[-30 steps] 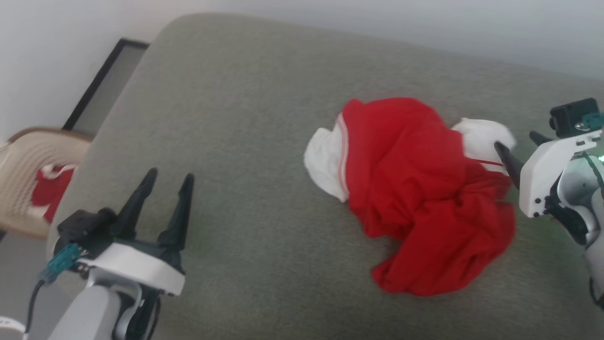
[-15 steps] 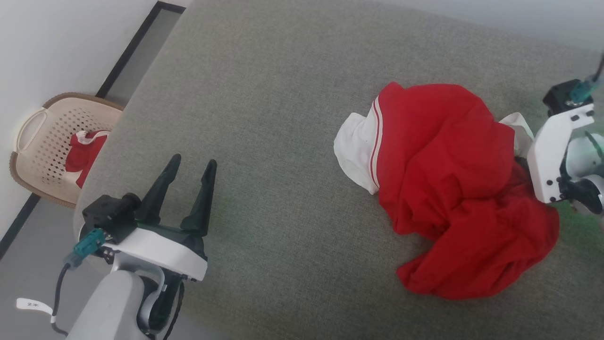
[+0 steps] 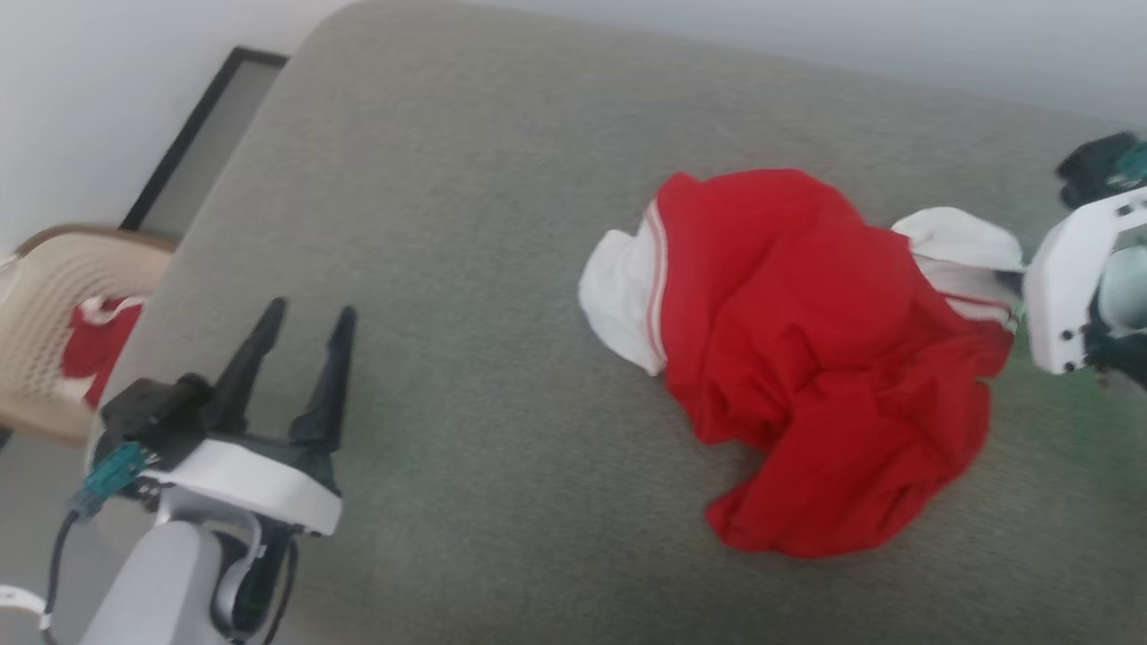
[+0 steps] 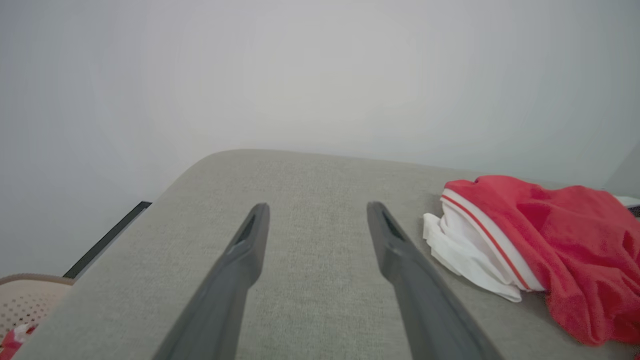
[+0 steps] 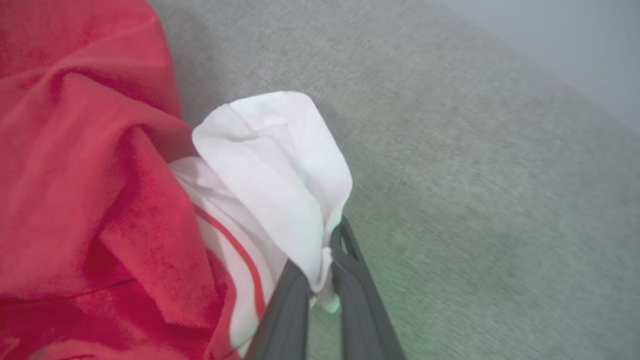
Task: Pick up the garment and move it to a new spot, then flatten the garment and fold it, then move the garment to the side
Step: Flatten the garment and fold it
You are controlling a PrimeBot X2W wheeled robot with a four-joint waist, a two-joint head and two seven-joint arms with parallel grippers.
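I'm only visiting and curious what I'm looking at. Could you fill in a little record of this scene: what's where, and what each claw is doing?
surface: grey padded top
garment: red shirt with white sleeves, crumpled on the right part of the surface
right gripper: shut on the tip of a white sleeve
left gripper: open, holding nothing, well apart from the shirt
off to the left: beige basket with a red cloth inside

Dark tapered fingers [image 3: 327, 385] on left claw [image 3: 309, 309]; white housing [image 3: 242, 484]; teal connector [image 3: 106, 479]
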